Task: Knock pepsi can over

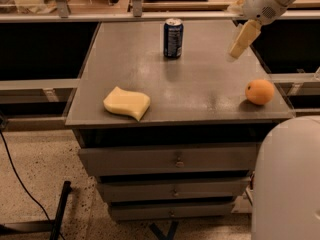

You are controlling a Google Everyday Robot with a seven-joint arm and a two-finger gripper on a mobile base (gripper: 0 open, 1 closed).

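Note:
The pepsi can point(173, 38), dark blue with a silver top rim and pale markings, stands upright near the back middle of the grey cabinet top point(200, 84). My gripper point(238, 51) hangs above the back right part of the top, to the right of the can and well apart from it. Its pale fingers point(243, 39) point down and to the left. Nothing is held in it.
A yellow sponge point(127, 103) lies at the front left of the top. An orange point(259, 92) sits near the front right edge. Drawers point(175, 159) are below. A white robot part point(287, 179) fills the lower right. A railing point(125, 15) runs behind the cabinet.

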